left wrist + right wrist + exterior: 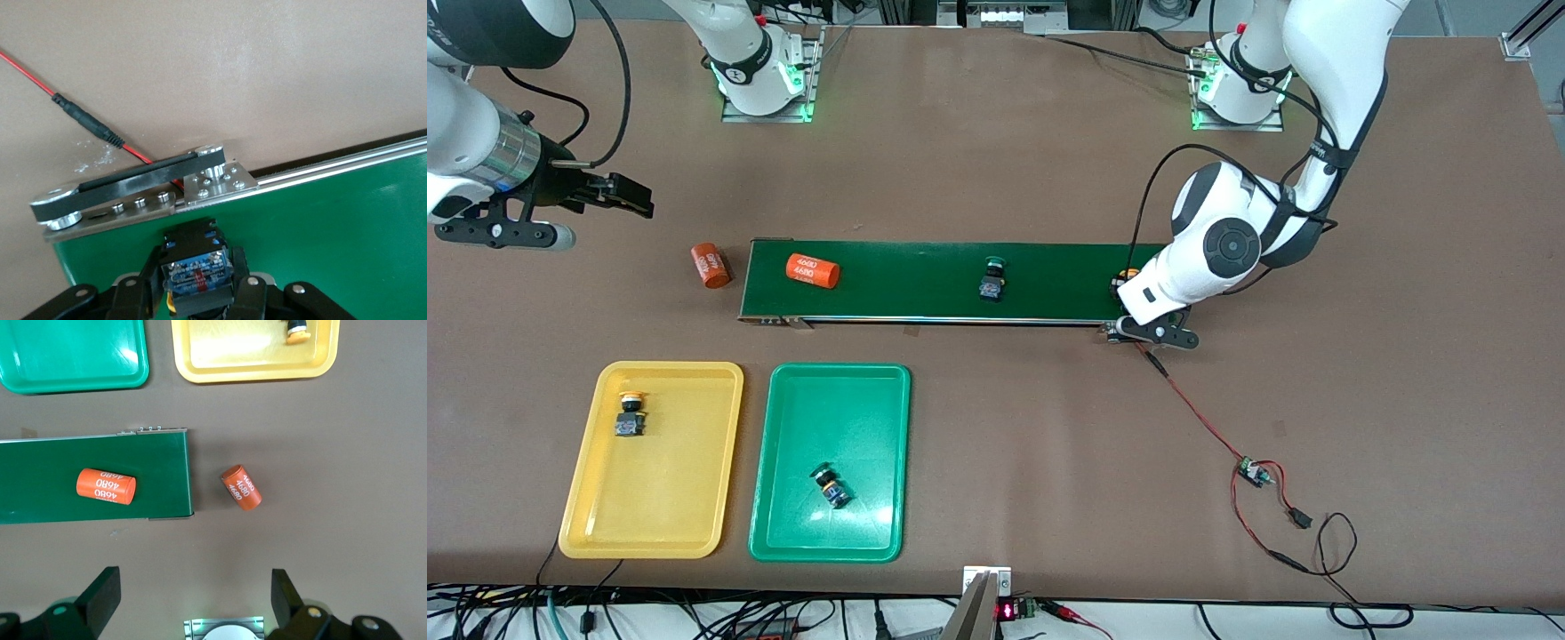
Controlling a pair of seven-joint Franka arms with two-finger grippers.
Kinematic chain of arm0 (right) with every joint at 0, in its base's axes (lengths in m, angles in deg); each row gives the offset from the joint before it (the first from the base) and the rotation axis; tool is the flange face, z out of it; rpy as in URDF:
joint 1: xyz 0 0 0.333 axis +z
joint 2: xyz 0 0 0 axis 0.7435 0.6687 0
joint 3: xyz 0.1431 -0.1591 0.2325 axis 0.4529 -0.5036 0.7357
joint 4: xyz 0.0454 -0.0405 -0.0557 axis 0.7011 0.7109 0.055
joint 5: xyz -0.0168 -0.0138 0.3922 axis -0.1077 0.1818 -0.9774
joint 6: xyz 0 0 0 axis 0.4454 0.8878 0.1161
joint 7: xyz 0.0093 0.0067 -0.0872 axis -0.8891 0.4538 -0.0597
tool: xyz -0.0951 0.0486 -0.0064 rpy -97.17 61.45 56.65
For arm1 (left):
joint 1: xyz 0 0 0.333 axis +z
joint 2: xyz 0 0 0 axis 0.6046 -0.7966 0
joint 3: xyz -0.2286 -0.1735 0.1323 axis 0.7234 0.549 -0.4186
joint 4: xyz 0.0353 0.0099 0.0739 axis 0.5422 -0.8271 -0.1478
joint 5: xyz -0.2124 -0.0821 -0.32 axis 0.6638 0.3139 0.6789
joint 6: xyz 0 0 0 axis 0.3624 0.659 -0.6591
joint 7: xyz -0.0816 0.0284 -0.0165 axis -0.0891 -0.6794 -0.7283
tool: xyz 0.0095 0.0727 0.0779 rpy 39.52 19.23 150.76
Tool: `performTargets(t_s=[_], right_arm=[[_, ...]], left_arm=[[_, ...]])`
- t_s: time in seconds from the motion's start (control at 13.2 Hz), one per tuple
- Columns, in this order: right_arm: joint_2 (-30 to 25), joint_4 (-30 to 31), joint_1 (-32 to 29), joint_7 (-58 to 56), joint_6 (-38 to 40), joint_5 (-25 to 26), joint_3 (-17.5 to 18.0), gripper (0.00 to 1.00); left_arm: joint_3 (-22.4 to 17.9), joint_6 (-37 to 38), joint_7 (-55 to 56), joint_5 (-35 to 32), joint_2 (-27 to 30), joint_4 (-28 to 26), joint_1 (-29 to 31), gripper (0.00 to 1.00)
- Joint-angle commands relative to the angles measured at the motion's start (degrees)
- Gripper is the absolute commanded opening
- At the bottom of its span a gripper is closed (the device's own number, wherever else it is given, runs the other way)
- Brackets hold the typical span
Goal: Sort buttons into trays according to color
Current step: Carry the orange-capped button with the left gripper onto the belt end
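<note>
My left gripper (1129,292) is low over the conveyor belt's end toward the left arm, shut on a yellow-capped button (199,270); its fingers (241,275) press the dark body from both sides. A sliver of that cap shows in the front view (1127,276). A green button (992,278) lies mid-belt. One yellow button (631,414) sits in the yellow tray (694,462), and one green button (831,484) in the green tray (863,400). My right gripper (630,196) waits open and empty over bare table toward the right arm's end, fingers wide in its wrist view (193,593).
The dark-green conveyor belt (907,284) carries an orange "4680" cylinder (812,271); another cylinder (711,266) lies on the table just off the belt's end. A red wire with a small board (1254,471) runs from the belt's motor end toward the front camera.
</note>
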Motion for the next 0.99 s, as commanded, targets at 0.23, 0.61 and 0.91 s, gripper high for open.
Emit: performTargets(t_s=[0.23,0.61,0.91], right_arm=[[0.23,-1.08,-1.11,0.53,2.82,-0.92,0.61,1.00],[1.99,-1.08,-1.11,0.80,-2.28,-0.92,0.88,1.00],[1.64,-1.25,-0.85,2.20,-4.65,-0.92,0.88,1.00]], left_arm=[[-0.65,0.44,1.33,1.16,0.54,0.05,-1.54,0.03],[-0.56,0.45,0.37,1.16,1.85,0.05,-1.63,1.00],[-1.08,3.08,0.46,1.07,7.92,0.58,1.95,1.00]])
